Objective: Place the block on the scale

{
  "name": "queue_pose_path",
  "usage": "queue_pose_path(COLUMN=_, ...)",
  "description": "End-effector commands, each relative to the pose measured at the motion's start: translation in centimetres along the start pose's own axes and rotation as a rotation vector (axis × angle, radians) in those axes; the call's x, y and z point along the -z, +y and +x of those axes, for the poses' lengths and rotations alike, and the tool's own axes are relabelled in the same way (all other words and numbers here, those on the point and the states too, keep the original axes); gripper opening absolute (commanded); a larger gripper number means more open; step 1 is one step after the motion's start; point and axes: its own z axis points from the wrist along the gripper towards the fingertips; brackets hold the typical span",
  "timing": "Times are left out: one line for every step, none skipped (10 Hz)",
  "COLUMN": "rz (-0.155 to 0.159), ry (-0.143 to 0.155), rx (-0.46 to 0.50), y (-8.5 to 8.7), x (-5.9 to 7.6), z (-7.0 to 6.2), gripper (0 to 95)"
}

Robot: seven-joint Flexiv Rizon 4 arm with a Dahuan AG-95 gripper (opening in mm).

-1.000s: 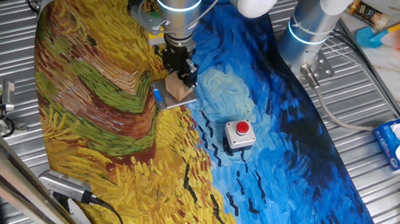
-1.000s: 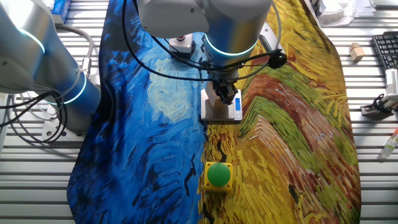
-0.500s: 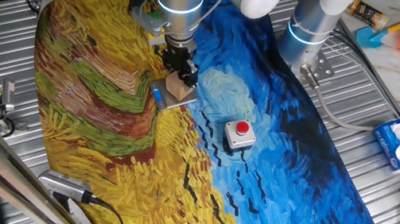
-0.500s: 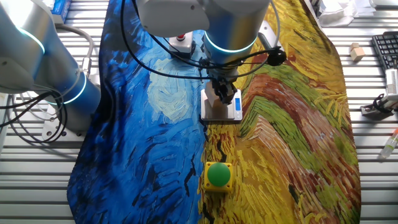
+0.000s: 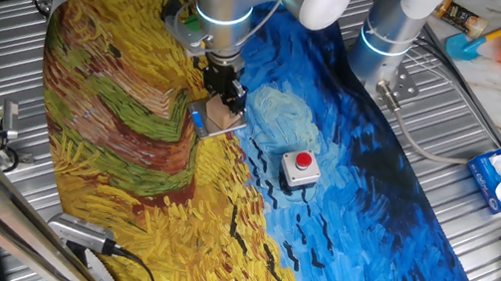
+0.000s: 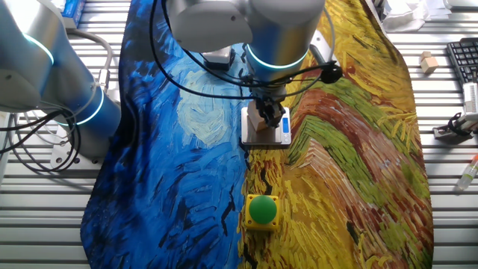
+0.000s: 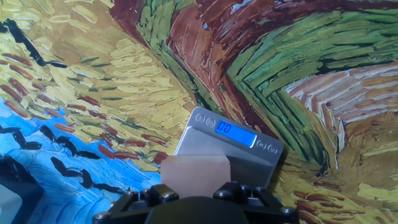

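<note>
The block (image 5: pixel 225 111) is a small tan wooden cube. It sits at the scale (image 5: pixel 215 127), a thin grey plate with a blue tab on the painted cloth. My gripper (image 5: pixel 225 94) is straight above the block, fingers down its sides, shut on it. The other fixed view shows the block (image 6: pixel 261 124) under the gripper (image 6: pixel 266 113) over the scale (image 6: pixel 265 139). In the hand view the block (image 7: pixel 196 169) fills the space between my jaws (image 7: pixel 196 190). It is over the near half of the scale (image 7: pixel 205 134), whose blue display reads 0.0. I cannot tell whether the block touches the plate.
A grey box with a red button (image 5: pixel 299 169) stands to the right of the scale. A yellow box with a green button (image 6: pixel 261 211) stands on the cloth. A second arm's base (image 5: pixel 388 36) is at the back. A spare wooden cube (image 6: pixel 428 63) lies off the cloth.
The arm's upper body has shifted slightly. The gripper and the block stay at the scale, with no visible change in the grip.
</note>
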Motion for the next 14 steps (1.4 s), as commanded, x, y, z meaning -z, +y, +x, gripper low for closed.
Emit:
queue_pose_path(rz=-0.004, ry=-0.008, rx=0.001, y=0.03, x=-0.11, z=0.00, gripper=0.0)
queue_pose_path(rz=-0.003, ry=-0.007, rx=0.001, y=0.03, x=-0.15, z=-0.01, gripper=0.0)
queue_pose_path(rz=0.000, ry=-0.006, rx=-0.001, y=0.03, x=-0.17, z=-0.02, gripper=0.0)
queue_pose_path(rz=0.001, ry=-0.008, rx=0.002, y=0.01, x=-0.24, z=-0.03, gripper=0.0)
queue_pose_path(rz=0.002, ry=-0.011, rx=0.004, y=0.00, x=-0.33, z=-0.05, gripper=0.0)
queue_pose_path(rz=0.006, ry=-0.010, rx=0.001, y=0.00, x=-0.34, z=-0.05, gripper=0.0)
queue_pose_path(rz=0.017, ry=-0.012, rx=0.002, y=-0.01, x=-0.39, z=-0.07, gripper=0.0)
queue_pose_path(rz=0.016, ry=-0.013, rx=0.002, y=-0.01, x=-0.41, z=-0.07, gripper=0.0)
queue_pose_path(rz=0.019, ry=-0.021, rx=0.002, y=-0.02, x=-0.53, z=-0.09, gripper=0.0)
queue_pose_path(rz=0.020, ry=-0.022, rx=-0.002, y=-0.03, x=-0.64, z=-0.11, gripper=0.0)
queue_pose_path(rz=0.019, ry=-0.021, rx=-0.007, y=-0.03, x=-0.75, z=-0.11, gripper=0.0)
queue_pose_path(rz=0.018, ry=-0.021, rx=-0.009, y=-0.01, x=-0.88, z=-0.09, gripper=0.0)
queue_pose_path(rz=0.018, ry=-0.018, rx=-0.005, y=0.00, x=-0.97, z=-0.09, gripper=0.0)
queue_pose_path(rz=0.023, ry=-0.009, rx=0.002, y=0.02, x=-1.10, z=-0.07, gripper=0.0)
